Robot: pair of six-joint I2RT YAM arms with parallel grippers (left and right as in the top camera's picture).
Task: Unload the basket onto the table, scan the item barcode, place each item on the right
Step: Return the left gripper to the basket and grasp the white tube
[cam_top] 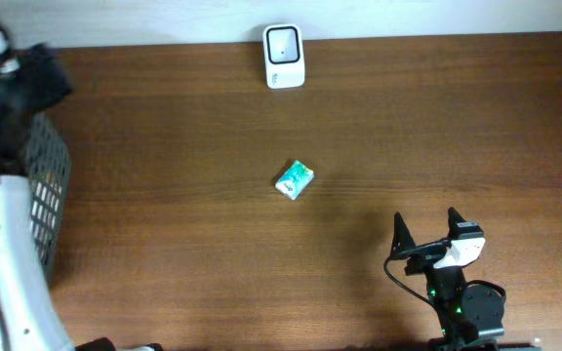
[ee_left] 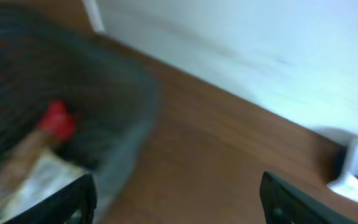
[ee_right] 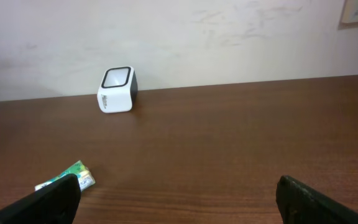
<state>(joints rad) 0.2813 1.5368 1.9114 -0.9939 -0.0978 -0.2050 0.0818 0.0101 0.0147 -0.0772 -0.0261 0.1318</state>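
**Fingers wide on both arms, green packet waiting mid-table, scan not done**

Right gripper (ee_right: 179,208) is hovering at the near edge of the table (cam_top: 164,117), jaws spread wide with nothing between them. It is facing the far wall, standing still with the green packet (cam_top: 295,179) off to its left. The packet is lying flat in the middle of the table, well apart from both arms and from the white barcode scanner (cam_top: 284,57), which is standing at the far edge against the wall. Its window is facing up, so the barcode side will likely need turning down over it.

Left gripper (ee_left: 176,202) is hovering over the mesh basket (ee_left: 123,112) at the left edge, jaws apart and empty. That view is heavily motion-blurred: a red thing (ee_left: 58,118) and something pale are showing inside the basket, too smeared to name. No barcode is readable on the packet, and the overhead view is cutting off most of the left arm.
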